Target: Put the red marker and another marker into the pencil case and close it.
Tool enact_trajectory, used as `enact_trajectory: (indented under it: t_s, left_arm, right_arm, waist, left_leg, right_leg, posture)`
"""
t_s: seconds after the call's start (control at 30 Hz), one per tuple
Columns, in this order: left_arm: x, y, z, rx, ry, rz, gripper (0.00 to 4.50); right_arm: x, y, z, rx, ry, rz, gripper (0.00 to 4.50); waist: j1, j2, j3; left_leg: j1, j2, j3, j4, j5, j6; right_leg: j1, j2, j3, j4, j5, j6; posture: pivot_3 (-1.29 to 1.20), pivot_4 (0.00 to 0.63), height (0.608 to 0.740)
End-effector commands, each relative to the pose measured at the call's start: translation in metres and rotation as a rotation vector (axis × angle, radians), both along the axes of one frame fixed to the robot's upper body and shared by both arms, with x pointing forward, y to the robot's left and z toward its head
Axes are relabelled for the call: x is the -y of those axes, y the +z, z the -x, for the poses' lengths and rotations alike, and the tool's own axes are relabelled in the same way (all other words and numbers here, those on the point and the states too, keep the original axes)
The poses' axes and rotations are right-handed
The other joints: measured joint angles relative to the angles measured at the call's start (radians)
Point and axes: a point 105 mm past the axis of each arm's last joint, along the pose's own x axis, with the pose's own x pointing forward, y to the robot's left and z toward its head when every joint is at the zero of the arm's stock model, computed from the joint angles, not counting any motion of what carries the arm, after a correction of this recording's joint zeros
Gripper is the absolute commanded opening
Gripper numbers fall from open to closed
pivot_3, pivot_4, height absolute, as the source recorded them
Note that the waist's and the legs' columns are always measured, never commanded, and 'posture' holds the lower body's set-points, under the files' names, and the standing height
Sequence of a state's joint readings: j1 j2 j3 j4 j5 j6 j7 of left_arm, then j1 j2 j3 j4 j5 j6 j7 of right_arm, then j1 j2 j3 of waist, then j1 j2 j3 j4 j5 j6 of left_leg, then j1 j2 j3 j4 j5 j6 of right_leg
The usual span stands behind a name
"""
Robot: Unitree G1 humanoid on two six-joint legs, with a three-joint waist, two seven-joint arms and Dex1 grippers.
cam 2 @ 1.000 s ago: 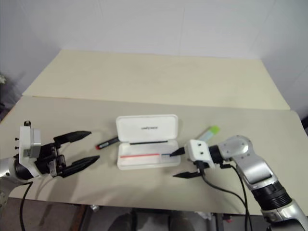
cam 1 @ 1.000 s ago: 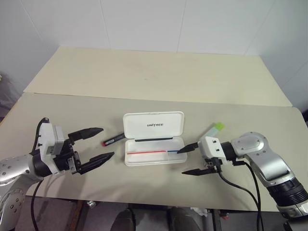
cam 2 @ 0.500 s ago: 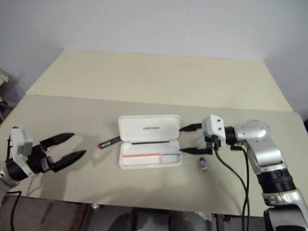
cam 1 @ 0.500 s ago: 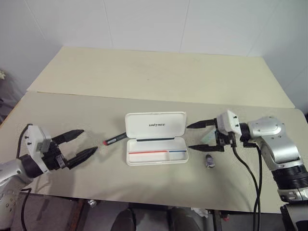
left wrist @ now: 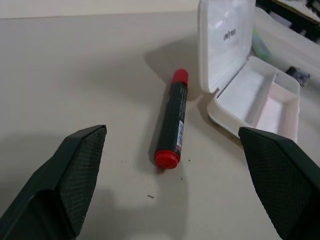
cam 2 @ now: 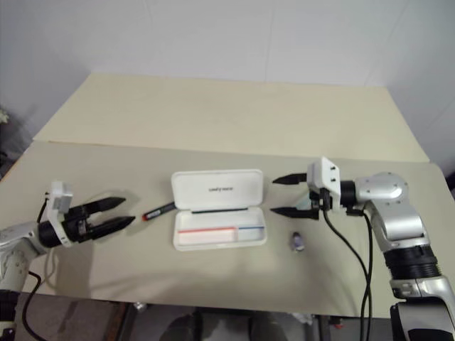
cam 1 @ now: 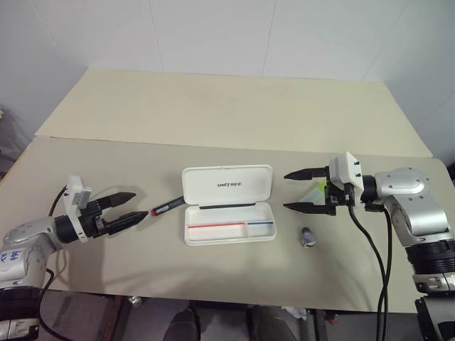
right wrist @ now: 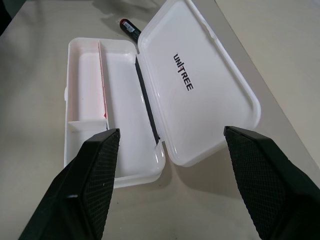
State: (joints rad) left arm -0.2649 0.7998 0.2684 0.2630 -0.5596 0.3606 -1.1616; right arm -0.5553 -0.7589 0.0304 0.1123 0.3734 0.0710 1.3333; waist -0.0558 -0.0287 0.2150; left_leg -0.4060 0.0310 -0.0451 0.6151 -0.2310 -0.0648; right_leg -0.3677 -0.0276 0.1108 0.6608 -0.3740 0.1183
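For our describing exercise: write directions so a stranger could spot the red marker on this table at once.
Find the open white pencil case mid-table. Just off its left side, toward the left gripper, lies the red marker on the table. It is slim with red ends and a dark barrel, unlike the stubby grey object.

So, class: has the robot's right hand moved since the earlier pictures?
Yes. The right hand has risen from the front right corner of the open pencil case to beside the lid's right edge, open.

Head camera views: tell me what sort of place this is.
Probably a plain lab or test room: two bare beige tables pushed together against a white panelled wall, with a pencil case and red marker laid out.
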Motion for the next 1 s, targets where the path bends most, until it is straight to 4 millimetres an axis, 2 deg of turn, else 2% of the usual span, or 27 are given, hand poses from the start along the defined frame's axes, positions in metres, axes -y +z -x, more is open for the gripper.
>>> enact_trajectory:
  t_s: [0.03,0.4,0.67,0.8,0.9,1.0]
  left_arm:
    - [0.003,0.003,-0.005,0.024,-0.053,-0.062,4.5]
    - [0.017,-0.009,-0.034,0.019,-0.093,-0.261,4.5]
    - [0.026,-0.025,-0.038,0.03,-0.164,-0.394,4.5]
    - [0.029,-0.035,-0.039,-0.015,-0.175,-0.393,4.5]
    - [0.031,-0.034,-0.042,0.034,-0.169,-0.402,3.87]
    - [0.03,-0.033,-0.047,0.047,-0.138,-0.407,2.94]
  right_arm:
    - [0.002,0.009,0.004,0.046,-0.015,-0.002,3.52]
    - [0.004,0.006,0.005,0.055,-0.055,-0.004,3.52]
    - [0.005,0.004,0.005,0.062,-0.071,-0.001,3.52]
    - [0.006,0.004,0.005,0.062,-0.072,-0.001,3.52]
    - [0.009,0.005,0.006,0.065,-0.077,0.002,3.56]
    - [0.011,0.006,0.005,0.069,-0.084,0.003,3.56]
  waist:
    - [0.0,0.0,0.0]
    - [-0.001,0.0,0.0]
    - [0.002,0.0,0.0]
    - [0.008,0.0,0.0]
    - [0.01,0.0,0.0]
    - [0.011,0.0,0.0]
  left_leg:
    - [0.0,0.0,0.0,0.0,0.0,0.0]
    - [-0.001,0.0,0.0,0.001,0.0,0.0]
    - [-0.001,0.0,0.0,0.004,0.0,0.0]
    - [0.0,-0.001,-0.001,0.006,0.0,0.0]
    - [0.001,-0.001,-0.001,0.008,0.0,0.001]
    - [0.001,-0.001,-0.002,0.009,0.0,0.002]
  right_leg:
    - [0.0,0.0,0.0,0.0,0.0,0.0]
    - [0.0,0.0,0.0,0.001,0.0,0.0]
    - [0.0,0.0,0.0,0.003,0.0,0.0]
    - [0.002,0.0,0.0,0.003,0.0,0.001]
    - [0.004,0.0,-0.001,0.003,0.001,0.001]
    - [0.005,-0.001,-0.001,0.002,0.001,0.002]
  posture:
    - [0.0,0.15,0.74]
    - [0.0,0.15,0.74]
    - [0.0,0.15,0.74]
    - [0.0,0.15,0.74]
    - [0.0,0.15,0.74]
    - [0.0,0.15,0.74]
